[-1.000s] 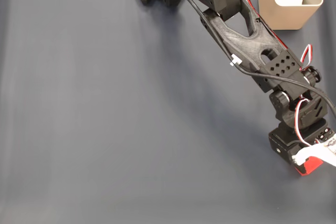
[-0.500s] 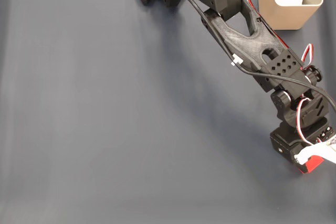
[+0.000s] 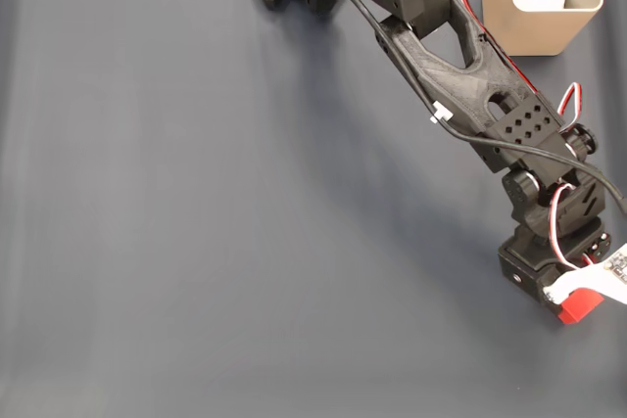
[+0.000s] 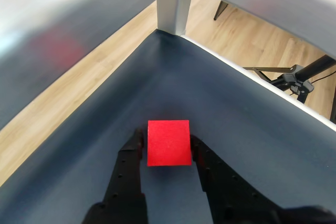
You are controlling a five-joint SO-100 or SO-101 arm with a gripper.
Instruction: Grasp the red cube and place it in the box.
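Sitting between the two black fingers in the wrist view, the red cube (image 4: 168,142) is pinched by the gripper (image 4: 167,148), each finger touching one side face. In the fixed view the red cube (image 3: 578,304) shows at about four o'clock of the frame, partly under the gripper (image 3: 568,296), low on the dark bench (image 3: 216,242); whether it is lifted yet I cannot tell. The box (image 3: 542,2) stands well apart at about one o'clock, something white inside it. By my judgement the grasp is made, while the carry to the box and the release are left.
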